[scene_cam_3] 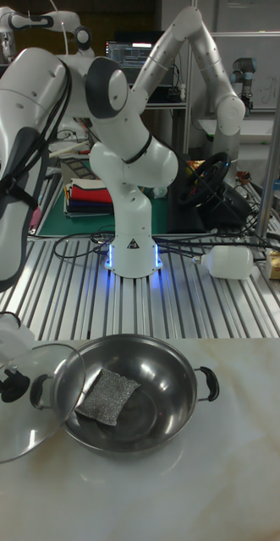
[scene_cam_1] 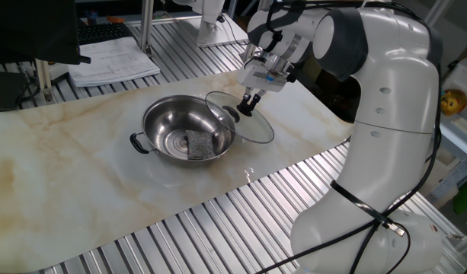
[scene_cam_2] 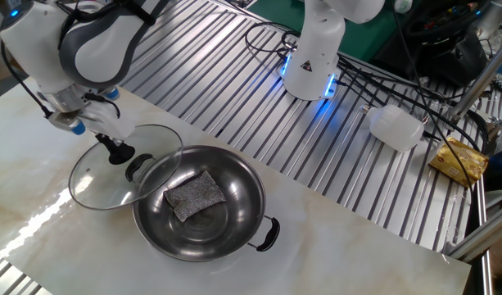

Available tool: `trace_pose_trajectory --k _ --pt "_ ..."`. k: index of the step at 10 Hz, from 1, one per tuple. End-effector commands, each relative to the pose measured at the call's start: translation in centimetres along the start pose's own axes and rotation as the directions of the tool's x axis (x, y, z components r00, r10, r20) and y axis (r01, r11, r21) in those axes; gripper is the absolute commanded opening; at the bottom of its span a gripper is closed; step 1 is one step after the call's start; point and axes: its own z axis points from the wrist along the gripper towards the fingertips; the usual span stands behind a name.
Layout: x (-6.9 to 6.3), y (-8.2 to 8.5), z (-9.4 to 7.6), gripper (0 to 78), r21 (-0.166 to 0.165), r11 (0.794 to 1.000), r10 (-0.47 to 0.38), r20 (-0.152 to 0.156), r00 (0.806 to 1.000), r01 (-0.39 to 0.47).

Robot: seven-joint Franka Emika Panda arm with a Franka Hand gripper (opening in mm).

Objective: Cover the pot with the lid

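Observation:
The shiny steel pot [scene_cam_1: 166, 114] stands mid-table on the marble sheet, with black handles on both sides and a grey scouring pad [scene_cam_1: 199, 144] lying inside. The clear glass lid [scene_cam_1: 257, 127] is tilted, its edge overlapping the pot's right rim, the rest hanging over the table. My gripper [scene_cam_1: 248, 103] is shut on the lid's black knob from above. From the other side the lid [scene_cam_2: 95, 176] sits left of the pot [scene_cam_2: 244, 197], the gripper [scene_cam_2: 115, 151] on its knob. The tall view shows the pot [scene_cam_3: 161, 380], the lid [scene_cam_3: 25, 418] and the gripper [scene_cam_3: 8, 385] at the far left.
Papers [scene_cam_1: 111, 61] lie at the back left beyond the marble sheet. On the slatted metal behind the pot stand my own arm's base [scene_cam_2: 312, 61], a white bottle [scene_cam_2: 395, 127] and a yellow packet [scene_cam_2: 459, 160]. The sheet's front edge [scene_cam_1: 241, 183] runs close by.

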Motion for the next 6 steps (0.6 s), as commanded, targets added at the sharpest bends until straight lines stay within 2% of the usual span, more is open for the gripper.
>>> trace_pose_trajectory --k 1,2,3,5,6 --pt "0.1 1.4 -1.2 1.1 -0.012 1.0 0.028 -0.001 1.0 -0.028" --pt "0.1 1.5 -1.3 1.1 -0.009 1.0 0.029 -0.001 1.0 -0.029" --pt "0.0 2.4 -1.7 1.1 0.02 0.999 0.033 -0.006 0.999 -0.032" --pt "-0.1 4.0 -2.4 1.1 0.049 0.997 0.053 -0.015 0.998 -0.052" --pt "0.0 6.0 -2.9 1.1 0.102 0.992 0.071 -0.02 0.997 -0.068"
